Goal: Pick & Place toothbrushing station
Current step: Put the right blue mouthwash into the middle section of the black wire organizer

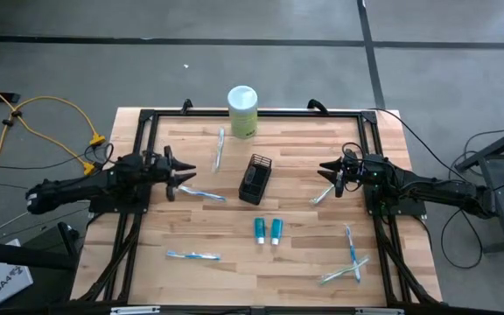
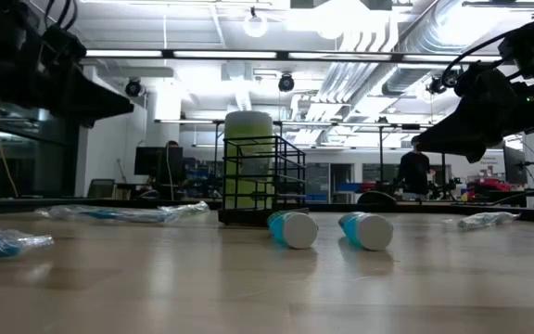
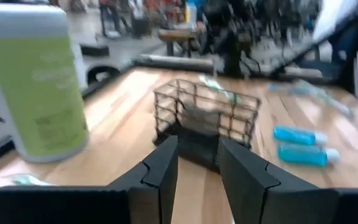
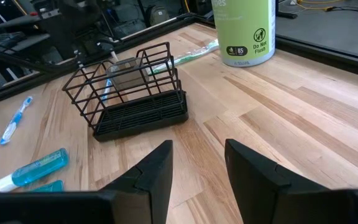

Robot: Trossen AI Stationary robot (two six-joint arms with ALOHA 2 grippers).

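Note:
The black wire-mesh holder (image 1: pixel 255 179) stands on its base at the table's middle, with a grey item in it; it also shows in the low view (image 2: pixel 262 181). Two teal white-capped tubes (image 1: pixel 267 231) lie side by side on the table, nearer the front than the holder. Several white-and-blue toothbrushes lie scattered on the table, one (image 1: pixel 201 193) just below my left gripper and one (image 1: pixel 325 192) by my right gripper. My left gripper (image 1: pixel 189 176) is open and empty to the left of the holder (image 3: pixel 204 115). My right gripper (image 1: pixel 325 170) is open and empty to the right of the holder (image 4: pixel 132 90).
A pale green canister (image 1: pixel 242 111) with a white lid stands at the far edge behind the holder. More toothbrushes lie at the far left (image 1: pixel 220 149), near left (image 1: pixel 192 255) and near right (image 1: pixel 351 254). A black frame (image 1: pixel 147 116) rims the table.

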